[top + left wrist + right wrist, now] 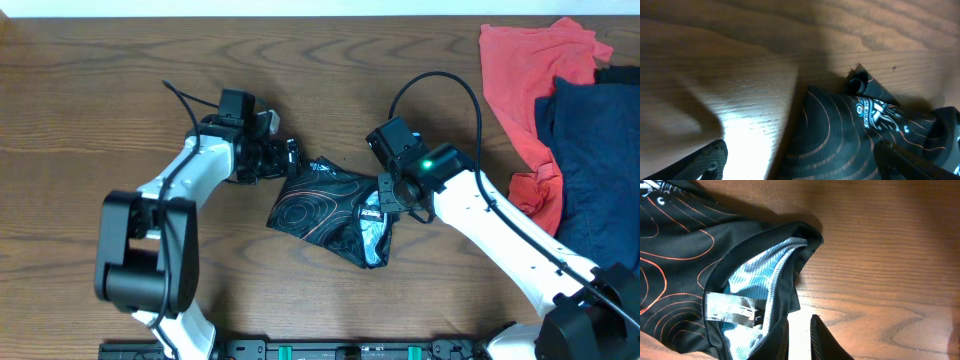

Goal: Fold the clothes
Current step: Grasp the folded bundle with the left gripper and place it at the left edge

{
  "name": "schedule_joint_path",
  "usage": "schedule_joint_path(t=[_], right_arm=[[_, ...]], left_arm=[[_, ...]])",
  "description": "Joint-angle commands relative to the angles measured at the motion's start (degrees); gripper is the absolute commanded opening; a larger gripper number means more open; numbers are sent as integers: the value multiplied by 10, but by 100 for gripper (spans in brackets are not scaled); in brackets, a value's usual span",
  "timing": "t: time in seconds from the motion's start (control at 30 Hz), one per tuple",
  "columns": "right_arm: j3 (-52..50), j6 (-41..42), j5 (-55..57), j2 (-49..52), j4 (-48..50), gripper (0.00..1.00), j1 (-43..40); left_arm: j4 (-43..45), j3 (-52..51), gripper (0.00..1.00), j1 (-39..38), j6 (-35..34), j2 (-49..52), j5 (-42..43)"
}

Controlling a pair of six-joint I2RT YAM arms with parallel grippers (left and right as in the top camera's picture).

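**Overhead:** the black jersey (330, 208) lies crumpled on the table (90, 110) near its middle, between the two arms; the left gripper (291, 160) sits at the jersey's upper-left corner; the right gripper (386, 203) sits over its right edge, by the pale inner lining.

**Left wrist:** the fingers (707, 160) stand wide apart, released, with nothing gripped; the jersey spreads on the wood just ahead of and between them, showing orange contour lines and a white-and-blue logo (870, 112).

**Right wrist:** the collar (760, 242) lies open with its white label (730, 311) facing up; one dark finger (827, 340) shows just beside the collar's hem, with a strip of bare wood between; this gripper is nearly closed and grasps no cloth.

**Surroundings:** a red garment (520, 70) and a navy garment (595, 150) lie heaped at the table's right edge, well apart from the jersey.
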Motion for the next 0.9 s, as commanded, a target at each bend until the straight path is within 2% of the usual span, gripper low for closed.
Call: schedule_joint_path(t=[0.0,0.13,0.17,0.27,0.3,0.47,0.6,0.87], right_arm=[[1,-5,0,2,-1,15,-6],[1,-7,0,2,-1,15,-6],[1,-7,0,2,-1,15,-6],[1,-6,0,2,-5,15,-6],[1,-6,0,2,-7,15,-6],[1,-6,9,2,-14,15,-7],[1,-6,9,2,-15,15,-7],[1,-6,9,2,-20,15,-7]], left_arm=[[3,6,91,-16,10,27,37],[3,5,78,-50,11,52,37],[3,5,69,-58,13,57,37],[5,6,15,-67,43,60,24],[5,8,7,-65,43,59,10],[5,35,6,-24,42,58,-60],[5,83,6,42,40,57,-119],[3,176,7,249,5,57,-198]])
